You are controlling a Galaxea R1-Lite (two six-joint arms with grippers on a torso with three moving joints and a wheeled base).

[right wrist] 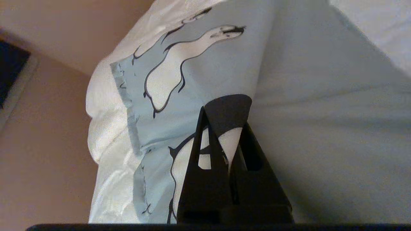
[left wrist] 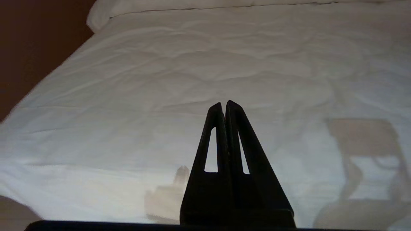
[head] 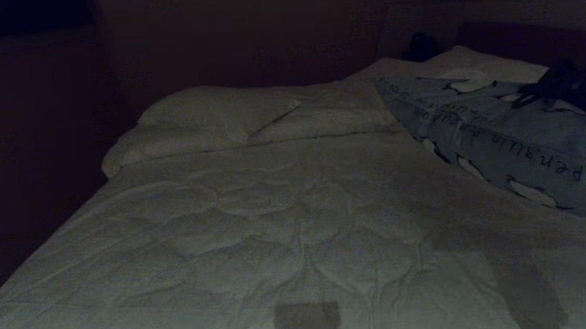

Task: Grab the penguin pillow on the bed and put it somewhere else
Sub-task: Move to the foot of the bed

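**A pinch of cloth, and a long pillow to carry**

The penguin pillow [head: 505, 132] hung over the bed [head: 277, 228], just beside the plain white pillows [head: 247, 113]. The right gripper [right wrist: 224, 128] was clenched on a fold of its cover. So thin a hold could slip, or the pillow's free end drag across the comforter. The left gripper [left wrist: 224, 106], jaws pressed together on nothing, hung over that comforter.

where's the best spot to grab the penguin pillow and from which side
Pinch a fold of loose cover on the penguin pillow, coming from above on its right side. It is long, soft and too wide to span. The right gripper is shut on such a fold.
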